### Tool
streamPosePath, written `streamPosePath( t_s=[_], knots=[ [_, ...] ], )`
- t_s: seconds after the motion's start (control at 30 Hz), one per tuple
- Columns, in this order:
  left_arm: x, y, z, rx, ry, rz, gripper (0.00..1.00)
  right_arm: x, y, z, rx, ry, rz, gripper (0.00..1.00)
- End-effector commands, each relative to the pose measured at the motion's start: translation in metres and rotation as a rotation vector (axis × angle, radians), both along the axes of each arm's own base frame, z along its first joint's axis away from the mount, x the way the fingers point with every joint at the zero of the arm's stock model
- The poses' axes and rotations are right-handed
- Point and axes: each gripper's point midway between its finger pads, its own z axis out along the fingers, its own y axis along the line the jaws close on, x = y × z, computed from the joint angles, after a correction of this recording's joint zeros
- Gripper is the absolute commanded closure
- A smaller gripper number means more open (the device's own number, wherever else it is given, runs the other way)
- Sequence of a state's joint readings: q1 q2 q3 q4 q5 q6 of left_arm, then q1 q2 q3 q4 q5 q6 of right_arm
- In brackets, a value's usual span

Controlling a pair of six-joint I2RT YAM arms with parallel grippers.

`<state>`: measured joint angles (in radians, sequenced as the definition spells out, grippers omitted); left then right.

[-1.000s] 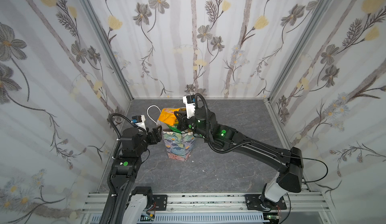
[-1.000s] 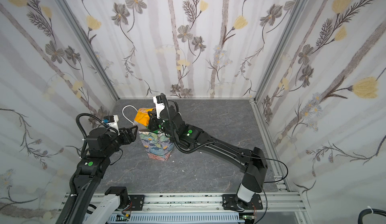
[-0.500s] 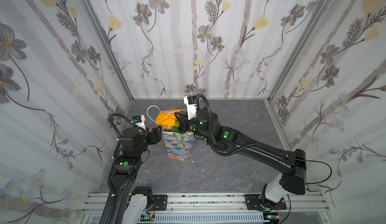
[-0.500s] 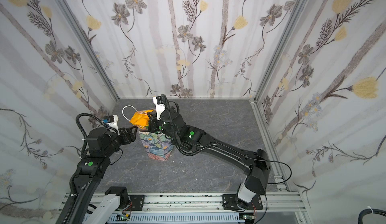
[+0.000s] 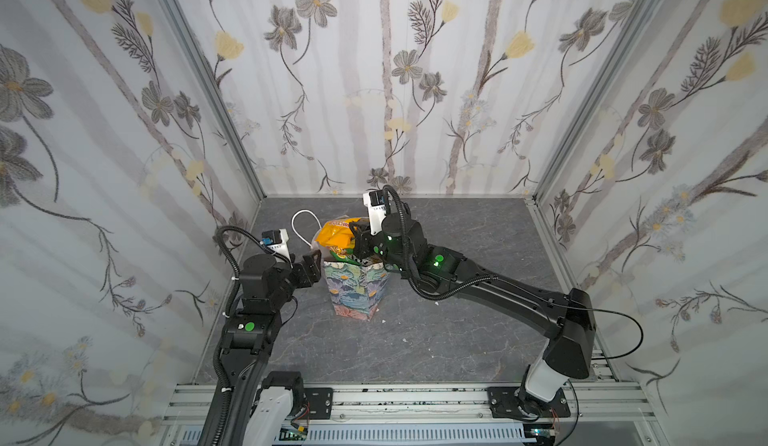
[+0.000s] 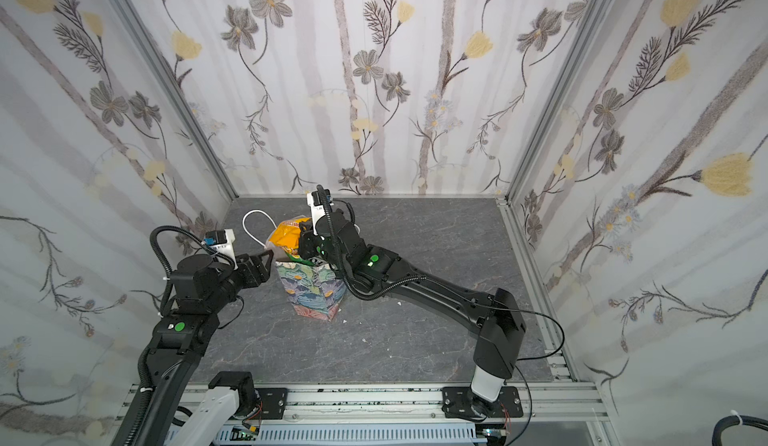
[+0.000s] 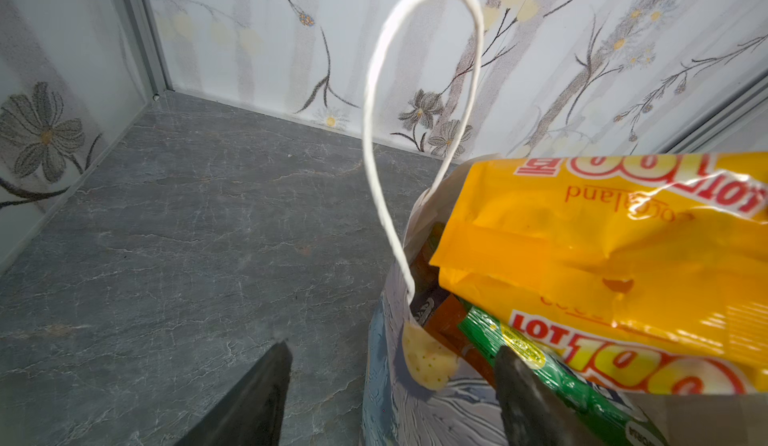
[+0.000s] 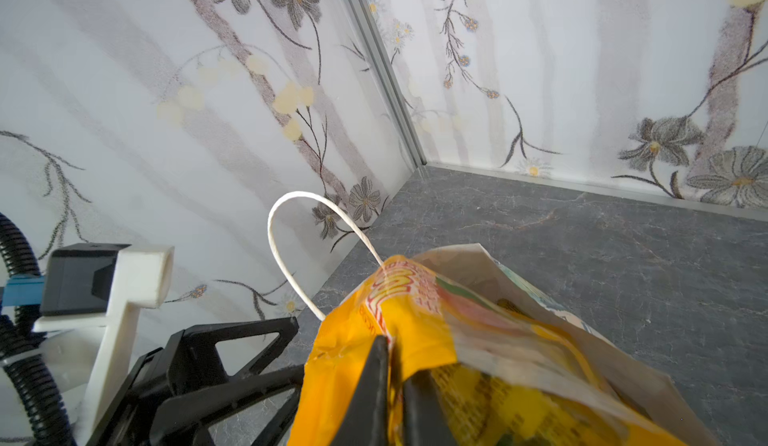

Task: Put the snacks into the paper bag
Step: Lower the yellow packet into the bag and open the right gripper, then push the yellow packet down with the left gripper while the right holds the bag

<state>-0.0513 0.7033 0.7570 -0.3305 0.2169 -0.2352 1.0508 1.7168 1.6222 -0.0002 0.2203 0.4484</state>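
At the left-middle of the grey floor (image 5: pixel 415 340), as seen from the rail side:

- Item: paper bag (image 5: pixel 355 294), floral outside. It stands upright and is packed to the mouth. One white cord handle (image 7: pixel 374 132) loops up free on the far side.
- Item: yellow-orange packet (image 7: pixel 602 265), printed "LOT 100". It lies across the bag's mouth on top of a green packet (image 7: pixel 540 365) and other snacks, with most of it above the rim.
- Right gripper (image 8: pixel 395 348): over the bag, its fingers close together with the packet's folded edge between them. I cannot tell whether they are pinching it or have just let go.
- Left gripper (image 7: pixel 392 346): released, jaws wide. Both fingers are outside the bag, just left of its wall, neither pressing the paper.

Hazards, as I judge them:
- The bag looks overfull. If the top packet is let go as it lies, it may slide over the rim onto the floor.
- Pushing it down could buckle or tip the light bag, because the left jaws are not holding the wall.
- The crinkly film may cling to a finger and lift out with it.
- The left finger nearest the bag could drag the rim when it withdraws.
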Motion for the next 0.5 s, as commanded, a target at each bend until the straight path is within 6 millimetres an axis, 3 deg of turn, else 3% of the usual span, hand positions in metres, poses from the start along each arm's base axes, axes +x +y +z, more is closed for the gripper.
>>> streamPosePath(
  t_s=[0.0, 0.2, 0.27, 0.4, 0.47],
  knots=[
    [0.002, 0.001, 0.006, 0.009, -0.031, 0.001, 0.24, -0.003, 0.003, 0.023, 0.027, -0.061, 0.029, 0.74],
    [0.001, 0.000, 0.016, -0.002, -0.044, 0.003, 0.23, -0.011, 0.002, 0.047, -0.038, -0.112, 0.052, 0.47],
    [0.000, 0.003, 0.027, 0.001, -0.042, 0.014, 0.23, -0.014, -0.004, 0.059, -0.075, -0.131, 0.046, 0.46],
    [-0.009, 0.006, 0.066, 0.032, -0.056, 0.023, 0.23, -0.019, -0.038, 0.073, -0.151, -0.149, -0.010, 0.46],
    [-0.014, 0.003, 0.085, 0.047, -0.067, -0.007, 0.23, -0.024, -0.058, 0.070, -0.186, -0.143, -0.038, 0.44]
  ],
)
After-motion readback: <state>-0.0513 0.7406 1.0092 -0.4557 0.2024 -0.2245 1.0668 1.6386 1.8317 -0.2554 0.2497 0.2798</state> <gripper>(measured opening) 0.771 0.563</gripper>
